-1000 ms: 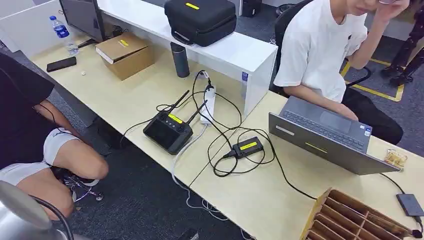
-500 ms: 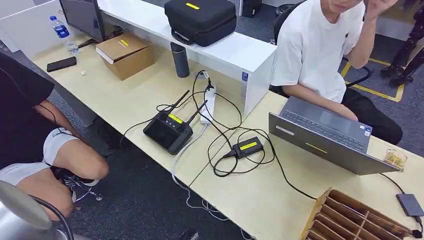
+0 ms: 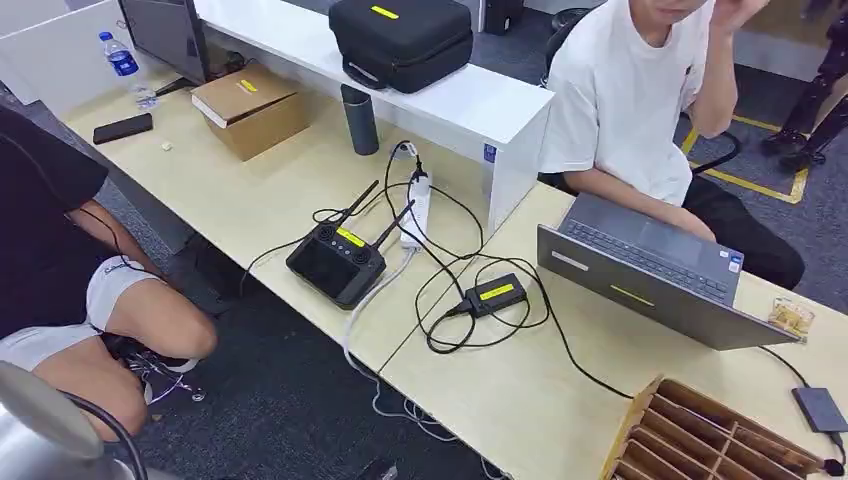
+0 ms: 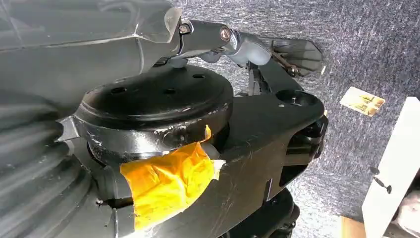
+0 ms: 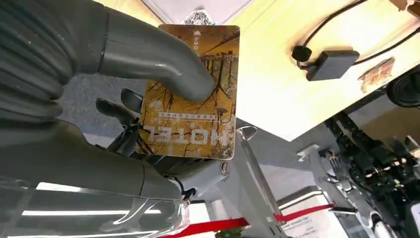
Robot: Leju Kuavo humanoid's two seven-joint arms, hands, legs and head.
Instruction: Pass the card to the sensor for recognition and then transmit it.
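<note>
Right wrist view shows the right hand (image 5: 124,99) gripping the card (image 5: 190,94) — a yellow-brown one printed with "HOTEL" — its thick grey thumb pressed on the card's face and darker fingers (image 5: 116,111) behind it. Beyond the card lies the edge of a pale surface (image 5: 277,94) with a small dark sensor (image 5: 329,64) on a cable. Head view looks down on the same kind of pale surface (image 3: 270,195) carrying a black controller (image 3: 337,262) with two antennas, a white power strip (image 3: 417,208), a small black box (image 3: 493,294) with a yellow label amid looped black cables, an open laptop (image 3: 645,270), a cardboard box (image 3: 250,108), a phone (image 3: 123,127) and a water bottle (image 3: 125,65). A wooden slotted tray (image 3: 700,435) sits at the near right corner, with the dark sensor (image 3: 820,408) just beside it. A person in a white shirt (image 3: 630,95) sits behind the laptop — another person (image 3: 60,270) sits at the left. Left wrist view looks at grey carpet (image 4: 366,54), where a second card (image 4: 362,101) lies; whether the left hand is clenched or released I cannot tell.
</note>
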